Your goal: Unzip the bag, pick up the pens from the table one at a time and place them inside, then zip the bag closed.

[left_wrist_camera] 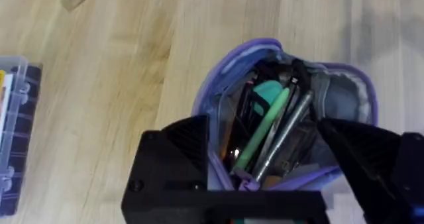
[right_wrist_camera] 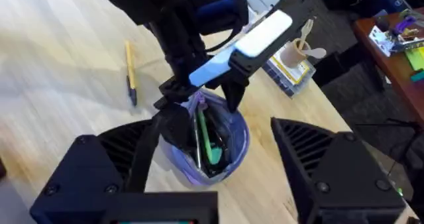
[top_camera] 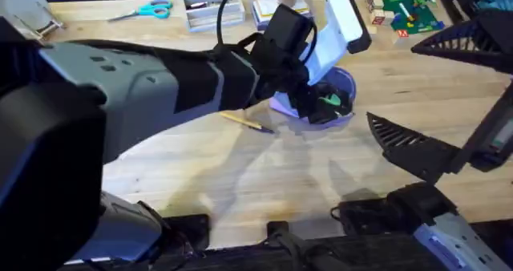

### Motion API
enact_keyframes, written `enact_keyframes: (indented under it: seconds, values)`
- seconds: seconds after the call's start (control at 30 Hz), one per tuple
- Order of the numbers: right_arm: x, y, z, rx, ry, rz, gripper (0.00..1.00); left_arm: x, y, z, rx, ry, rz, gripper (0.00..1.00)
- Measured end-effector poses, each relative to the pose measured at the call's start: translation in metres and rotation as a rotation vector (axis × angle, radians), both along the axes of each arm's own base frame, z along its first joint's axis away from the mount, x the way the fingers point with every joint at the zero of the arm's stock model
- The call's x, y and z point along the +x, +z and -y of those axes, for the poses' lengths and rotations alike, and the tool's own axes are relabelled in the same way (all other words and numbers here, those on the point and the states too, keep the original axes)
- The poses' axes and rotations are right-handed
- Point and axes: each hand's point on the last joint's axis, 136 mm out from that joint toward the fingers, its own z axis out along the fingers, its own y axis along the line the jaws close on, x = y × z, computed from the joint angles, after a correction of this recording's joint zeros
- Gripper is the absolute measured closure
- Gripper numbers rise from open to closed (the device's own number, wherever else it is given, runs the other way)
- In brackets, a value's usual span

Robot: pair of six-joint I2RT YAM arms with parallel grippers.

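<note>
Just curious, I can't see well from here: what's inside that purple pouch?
The open bag holds a green pen, a silvery pen and darker items too jumbled to identify. The left gripper covers its lower part.

A: What stands along the far side of the table [top_camera: 240, 183]?

B: Teal scissors [top_camera: 144, 11] at the far left, then a clear box [top_camera: 210, 11] and a stack of cards or booklets [top_camera: 268, 6] just beside it.

A: And to the right?

B: A green plate [top_camera: 410, 14] of toy bricks near the far right corner.

A: Is the tabletop plain?

B: Pale wooden planks, with soft shadows falling across the middle.

A: Anything past the edge?

B: In the right wrist view a paper cup [right_wrist_camera: 296, 50] with wooden sticks stands near the table's rim, beyond it a dark floor [right_wrist_camera: 344, 85] and a reddish table [right_wrist_camera: 391, 52] bearing papers and a purple tangle.
</note>
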Motion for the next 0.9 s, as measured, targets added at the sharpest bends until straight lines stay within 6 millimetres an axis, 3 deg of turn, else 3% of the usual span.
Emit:
enact_keyframes:
  seconds: [0.1,0.23,0.43,0.67,0.73,0.9]
  values:
    - [0.0,-0.001,0.0,-0.001,0.0,-0.003,0.003,0.002,0.007,0.0,-0.014,0.003,0.016,0.008]
    - [-0.001,-0.001,0.0,-0.001,0.0,-0.006,0.003,0.005,0.033,-0.01,-0.04,0.02,0.047,0.008]
    - [-0.001,-0.001,0.0,-0.001,0.0,-0.006,0.004,0.01,0.064,-0.056,-0.016,0.107,0.028,0.008]
    - [-0.001,-0.001,0.0,-0.001,0.0,-0.006,0.004,-0.001,0.06,-0.122,0.122,0.166,-0.04,0.009]
    - [-0.001,-0.001,0.0,-0.001,0.0,-0.006,0.003,-0.017,0.053,-0.15,0.216,0.127,-0.047,0.006]
    - [-0.001,-0.001,0.0,-0.002,0.0,-0.006,0.003,-0.023,0.046,-0.17,0.309,0.067,0.007,0.006]
